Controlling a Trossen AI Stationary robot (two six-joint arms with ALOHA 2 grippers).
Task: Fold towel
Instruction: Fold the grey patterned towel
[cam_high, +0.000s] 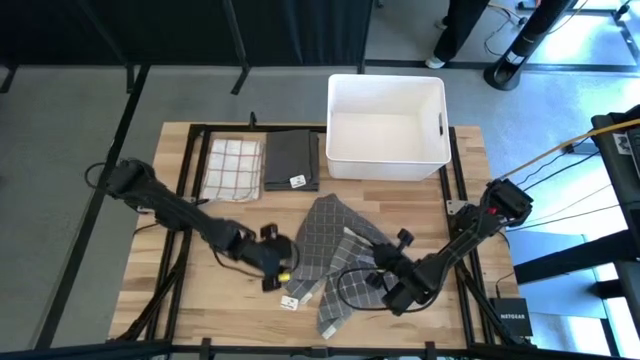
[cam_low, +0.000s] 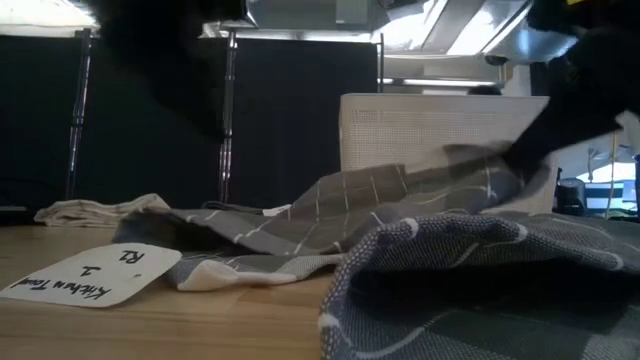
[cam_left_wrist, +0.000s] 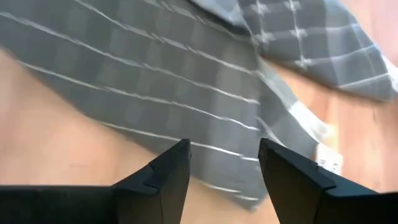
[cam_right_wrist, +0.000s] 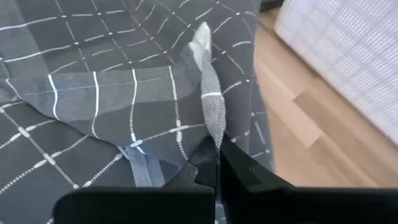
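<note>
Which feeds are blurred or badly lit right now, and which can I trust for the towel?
Left wrist view: motion-smeared, towel streaky past the open left hand. Low view: near towel fold out of focus, dark backdrop, glare from ceiling lights. Right wrist view: sharp, right hand pinching a towel edge. High view: evenly lit, bin bright but not washed out.

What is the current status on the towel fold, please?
Left gripper open, at towel's left edge. Right gripper shut on towel fold. Towel crumpled, unfolded. Nothing in the way.
</note>
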